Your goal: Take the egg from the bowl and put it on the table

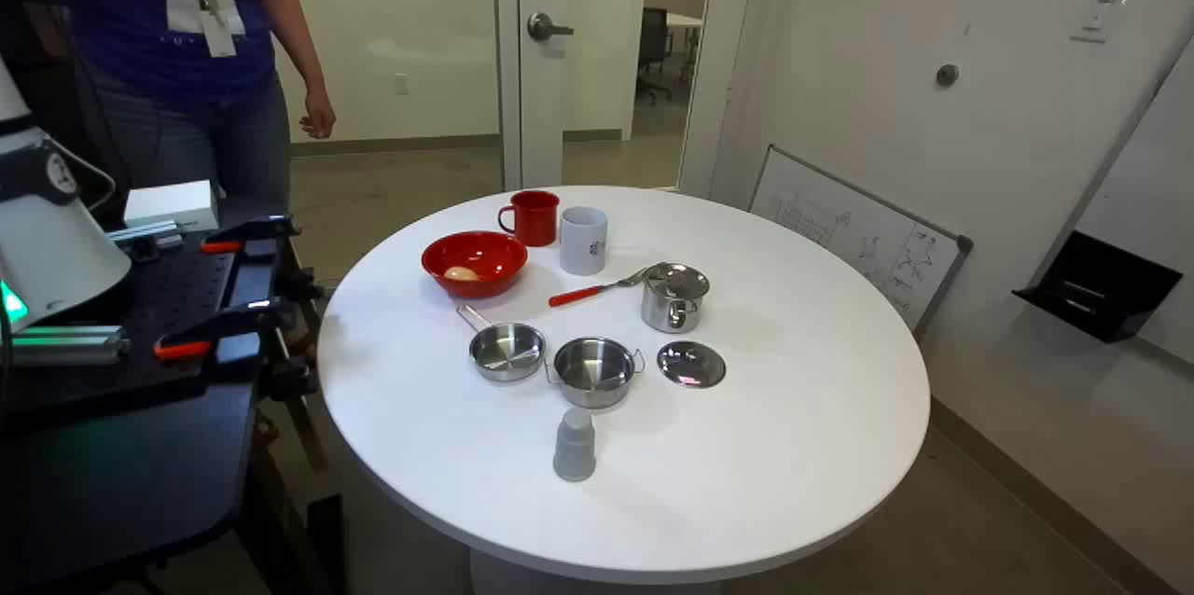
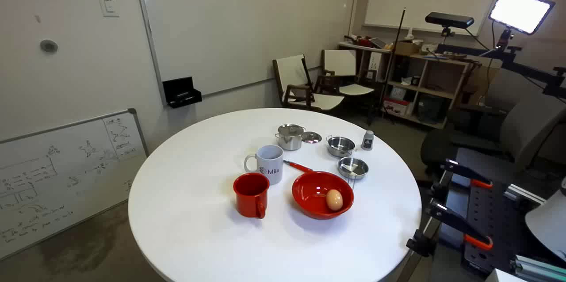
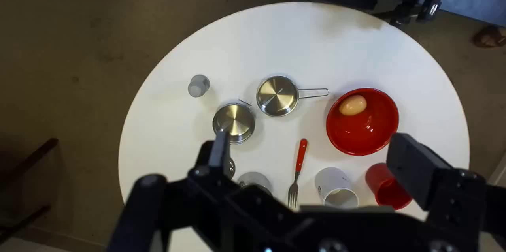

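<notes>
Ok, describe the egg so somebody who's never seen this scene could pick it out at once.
The large round white-topped table carries one wide red bowl, beside a red mug. Inside the bowl, toward one side, lies the egg. It is the one smooth, light brown oval on the table, whereas the bowl and mug are glossy red.

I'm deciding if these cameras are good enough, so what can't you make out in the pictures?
Egg, in an exterior view: lower part hidden by the red bowl.
Metal lid, in the wrist view: mostly hidden by the gripper.
Fork, in an exterior view: tines hidden behind the white mug.
Person, in an exterior view: head cut off by the picture's top edge.
Leaning whiteboard, in an exterior view: writing too small to read.
</notes>
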{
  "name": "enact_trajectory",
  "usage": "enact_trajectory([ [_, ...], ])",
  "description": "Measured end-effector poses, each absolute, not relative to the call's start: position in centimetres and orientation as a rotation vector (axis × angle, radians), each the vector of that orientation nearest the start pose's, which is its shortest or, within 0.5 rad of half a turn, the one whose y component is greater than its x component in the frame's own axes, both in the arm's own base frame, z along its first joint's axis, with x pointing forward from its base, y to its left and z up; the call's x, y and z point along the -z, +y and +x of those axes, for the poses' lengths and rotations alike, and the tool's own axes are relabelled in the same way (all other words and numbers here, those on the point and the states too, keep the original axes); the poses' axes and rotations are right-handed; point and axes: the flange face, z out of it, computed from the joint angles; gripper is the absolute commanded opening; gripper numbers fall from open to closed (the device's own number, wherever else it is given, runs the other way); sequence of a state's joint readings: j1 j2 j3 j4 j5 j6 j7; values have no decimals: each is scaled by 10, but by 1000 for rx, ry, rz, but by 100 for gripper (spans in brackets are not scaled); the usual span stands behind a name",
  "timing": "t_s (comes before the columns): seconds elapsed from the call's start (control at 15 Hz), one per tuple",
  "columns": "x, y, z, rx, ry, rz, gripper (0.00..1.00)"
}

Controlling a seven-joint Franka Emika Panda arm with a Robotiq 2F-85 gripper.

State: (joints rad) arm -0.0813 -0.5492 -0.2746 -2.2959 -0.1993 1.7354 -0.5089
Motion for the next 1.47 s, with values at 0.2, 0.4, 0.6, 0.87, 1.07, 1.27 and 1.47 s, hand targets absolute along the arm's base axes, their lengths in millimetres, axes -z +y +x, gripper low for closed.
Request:
enact_trajectory([
  [0.2, -542, -167, 354, -72, -358, -3160, 100],
  [0.4, -532, -166, 358, -92, -268, -3168, 100],
  [0.6, -505, -166, 366, -128, -92, -3192, 100],
  [0.87, -459, -162, 377, -254, 110, -3220, 100],
  [1.07, -433, -152, 382, -379, 109, -3213, 100],
  [1.27, -427, -147, 384, -423, 91, -3210, 100],
  [1.47, -427, -147, 384, -423, 91, -3209, 100],
])
